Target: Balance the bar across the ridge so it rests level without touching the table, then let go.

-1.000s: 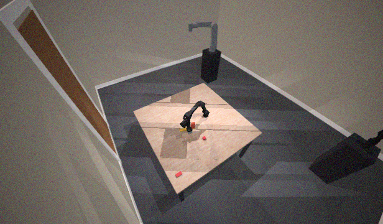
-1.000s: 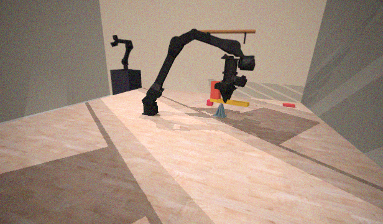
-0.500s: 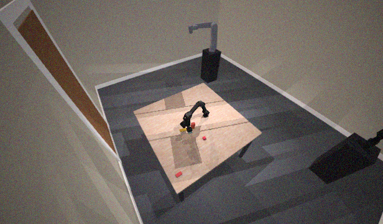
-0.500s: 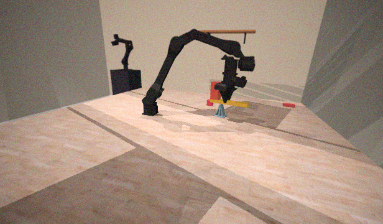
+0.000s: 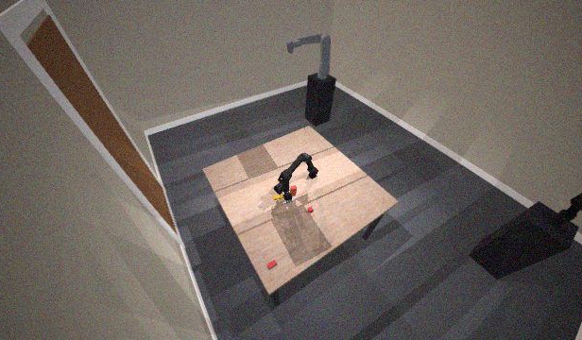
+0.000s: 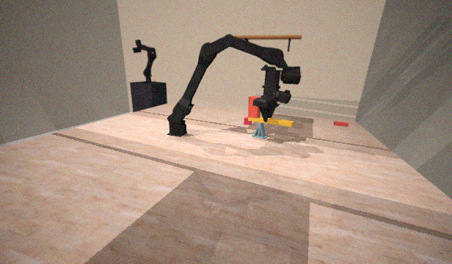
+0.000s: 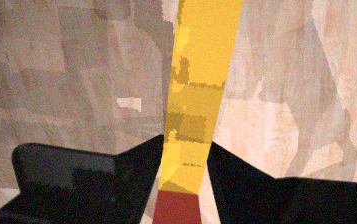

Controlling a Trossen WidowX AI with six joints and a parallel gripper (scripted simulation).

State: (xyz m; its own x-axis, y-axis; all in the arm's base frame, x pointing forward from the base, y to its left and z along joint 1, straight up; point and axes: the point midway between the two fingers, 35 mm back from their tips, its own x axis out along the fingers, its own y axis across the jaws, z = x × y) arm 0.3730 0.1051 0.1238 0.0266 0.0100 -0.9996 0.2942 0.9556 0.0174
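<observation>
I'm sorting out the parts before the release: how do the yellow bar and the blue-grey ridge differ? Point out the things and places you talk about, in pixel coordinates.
The yellow bar [image 5: 278, 197] [image 6: 282, 122] [image 7: 201, 65] is long and straight; the ridge [image 5: 288, 201] [image 6: 260, 131] tapers upward. The bar is clamped in the gripper [image 5: 287, 196] [image 6: 265, 120] [image 7: 186, 150], off the table; the ridge stands on it, ungripped.

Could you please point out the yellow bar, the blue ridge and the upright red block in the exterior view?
Yellow bar [image 6: 282, 122]: exterior view, on its long side, right of the tool.
Blue ridge [image 6: 260, 131]: exterior view, on its sloping body.
Upright red block [image 6: 253, 107]: exterior view, on its broad face.
</observation>
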